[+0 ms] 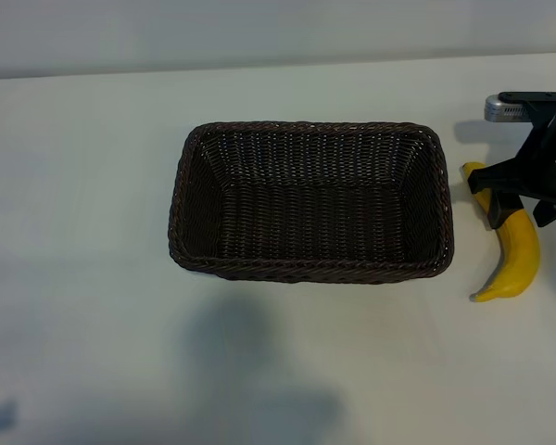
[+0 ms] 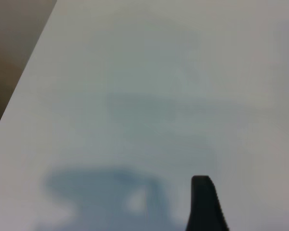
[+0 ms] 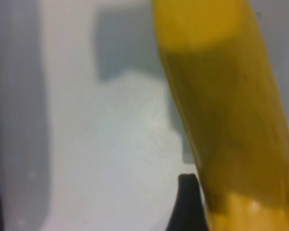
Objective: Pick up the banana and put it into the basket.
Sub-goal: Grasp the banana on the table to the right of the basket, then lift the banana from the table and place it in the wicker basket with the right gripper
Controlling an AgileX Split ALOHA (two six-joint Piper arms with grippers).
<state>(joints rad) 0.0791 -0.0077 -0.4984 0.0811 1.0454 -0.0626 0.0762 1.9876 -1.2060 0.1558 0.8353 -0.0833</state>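
One banana (image 1: 517, 255) lies on the desk (image 1: 83, 185) just right of the basket (image 1: 310, 269); the right gripper (image 1: 519, 209) straddles it, fingers wide. Left wrist: one finger (image 2: 205, 204) over bare desk, spread, idle. Right wrist: banana fills the gap, ungripped.

In the exterior view the right end effector (image 1: 519, 199) is cut off by the picture's edge and hides the middle of the banana (image 1: 517, 264). The right wrist view shows the banana blurred, both ends out of frame. The left end effector (image 2: 253, 211) appears as perhaps one dark fingertip (image 2: 204, 204) over blurred bench (image 2: 149, 86).
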